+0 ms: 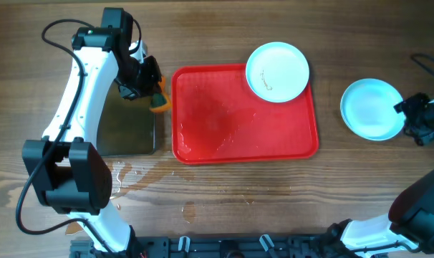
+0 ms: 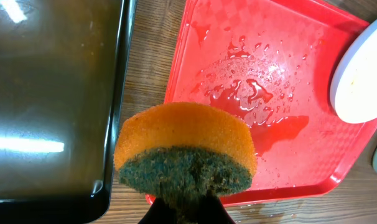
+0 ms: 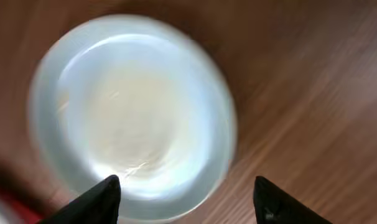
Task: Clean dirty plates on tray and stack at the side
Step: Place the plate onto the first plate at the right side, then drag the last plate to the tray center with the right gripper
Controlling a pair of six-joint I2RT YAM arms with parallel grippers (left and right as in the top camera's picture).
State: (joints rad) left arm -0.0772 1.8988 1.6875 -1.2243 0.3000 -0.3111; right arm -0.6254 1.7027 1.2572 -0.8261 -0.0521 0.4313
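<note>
Aside: round pale-blue plate [image 1: 372,107] | uncleaned on red plastic tray [image 1: 203,143]: smeared white plate [image 1: 276,70] | left gripper [image 2: 185,210] clamps orange sponge [image 2: 185,134] | right gripper [image 3: 185,186] spread

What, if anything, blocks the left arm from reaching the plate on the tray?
Likely yes, it can reach: the left gripper, shut on the sponge, hangs by the left rim of the tray, and bare wet tray floor lies between it and the plate at the far corner.

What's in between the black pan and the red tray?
An orange sponge, held by the left gripper, hangs over the strip of wooden table there. The overhead view shows it.
</note>
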